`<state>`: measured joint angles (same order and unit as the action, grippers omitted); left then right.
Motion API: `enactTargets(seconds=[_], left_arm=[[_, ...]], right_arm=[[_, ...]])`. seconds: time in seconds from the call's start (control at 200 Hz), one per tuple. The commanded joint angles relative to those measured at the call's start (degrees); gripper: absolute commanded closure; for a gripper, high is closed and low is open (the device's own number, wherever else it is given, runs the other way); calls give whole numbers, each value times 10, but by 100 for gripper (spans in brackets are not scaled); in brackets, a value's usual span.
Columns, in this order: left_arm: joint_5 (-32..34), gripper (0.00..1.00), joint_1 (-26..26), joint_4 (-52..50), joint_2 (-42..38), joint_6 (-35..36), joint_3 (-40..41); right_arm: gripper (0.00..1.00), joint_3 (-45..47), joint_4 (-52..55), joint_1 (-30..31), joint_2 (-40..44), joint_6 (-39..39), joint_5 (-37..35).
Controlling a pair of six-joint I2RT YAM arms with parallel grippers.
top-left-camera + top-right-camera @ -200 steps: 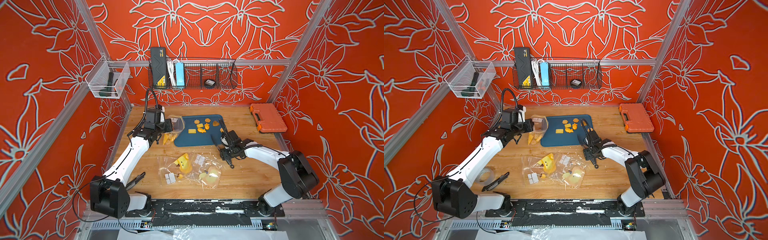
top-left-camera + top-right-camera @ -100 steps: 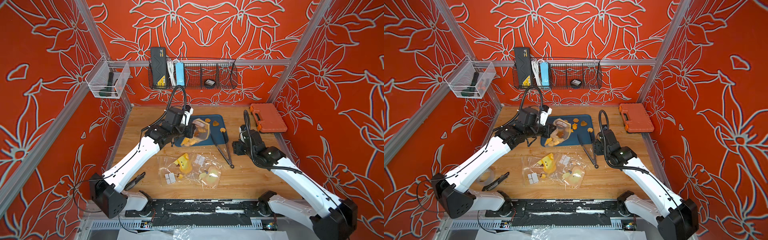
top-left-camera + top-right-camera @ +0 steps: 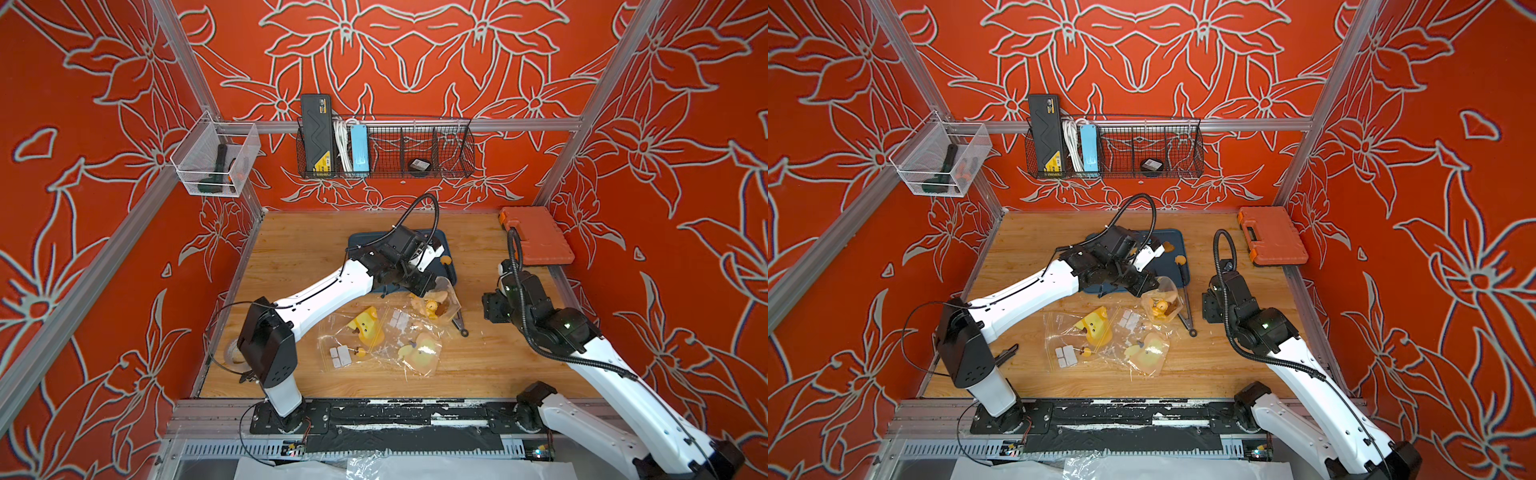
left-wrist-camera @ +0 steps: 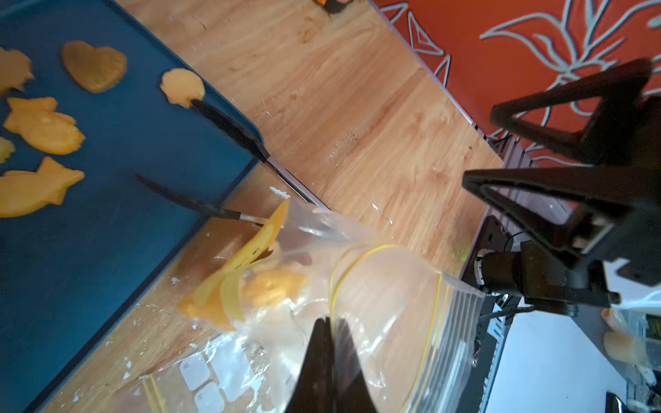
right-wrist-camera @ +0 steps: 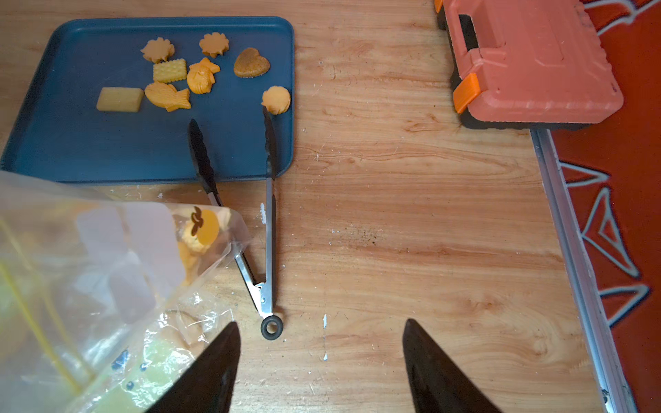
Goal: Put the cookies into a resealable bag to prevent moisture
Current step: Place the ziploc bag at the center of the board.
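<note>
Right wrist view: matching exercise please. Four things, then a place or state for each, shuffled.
Things:
1. tongs
2. heart cookie
3. tool case
4. right pincer

Place or state:
a. open, holding nothing
b. brown, on the blue tray
c. orange, on the bare table, off the tray
d. black tips on the tray, ring end on the table

Pairs: 1-d, 2-b, 3-c, 4-a

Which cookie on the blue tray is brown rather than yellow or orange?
The heart-shaped cookie; the other cookies on the tray are yellow or orange.
</note>
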<state>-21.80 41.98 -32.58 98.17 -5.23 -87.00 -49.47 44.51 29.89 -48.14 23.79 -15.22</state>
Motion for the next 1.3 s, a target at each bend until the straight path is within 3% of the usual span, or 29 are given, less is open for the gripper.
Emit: enactTargets(seconds=[0.0,0.35,0.771,1.081,1.296], left_arm=[[3,100,1,-28,-2,46,-10],[41,100,1,-15,-62,60,32],[105,100,-7,6,-95,55,64],[92,100,-25,28,-129,46,93],[98,100,-27,33,-111,37,109]], right_arm=[[28,1,32,-4,9,11,-8],[30,-11,5,-4,9,-22,67],[31,-13,-3,-4,-2,-27,92],[32,-12,-17,-4,-13,-25,106],[31,-14,-20,-3,-13,-27,129]])
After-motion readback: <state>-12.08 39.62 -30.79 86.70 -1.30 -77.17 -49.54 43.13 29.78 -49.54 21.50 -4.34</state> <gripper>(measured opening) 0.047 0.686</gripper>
